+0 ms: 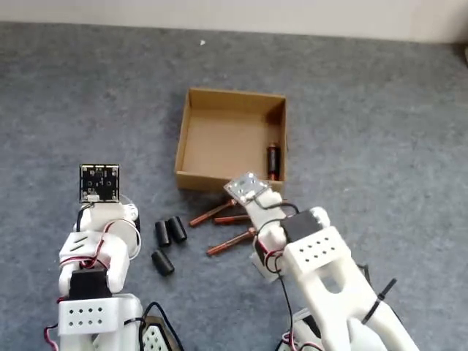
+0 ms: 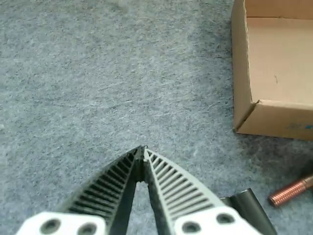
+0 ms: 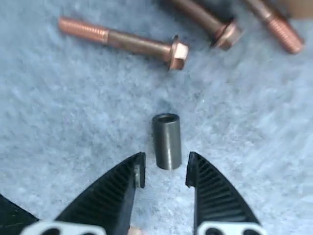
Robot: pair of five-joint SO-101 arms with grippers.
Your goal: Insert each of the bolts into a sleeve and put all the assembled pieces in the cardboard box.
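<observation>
A grey, felt-like carpet covers the table (image 1: 380, 110). A pale strip (image 1: 292, 14) runs along its far edge, and a small white speck (image 1: 202, 42) lies near that edge.

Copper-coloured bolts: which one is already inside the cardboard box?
The copper-coloured metal bolt lying along a side wall inside the brown cardboard box, a dark sleeve around its middle. The other three bolts lie outside on the grey carpet.

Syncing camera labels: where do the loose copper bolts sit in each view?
High view: three bolts between the cardboard box and the right arm.
Left wrist view: one bolt tip past the shut left claw, near the box corner.
Right wrist view: three bolts beyond the sleeve at the open right claw.
Shared landmark: black sleeves beside the bolts.
</observation>
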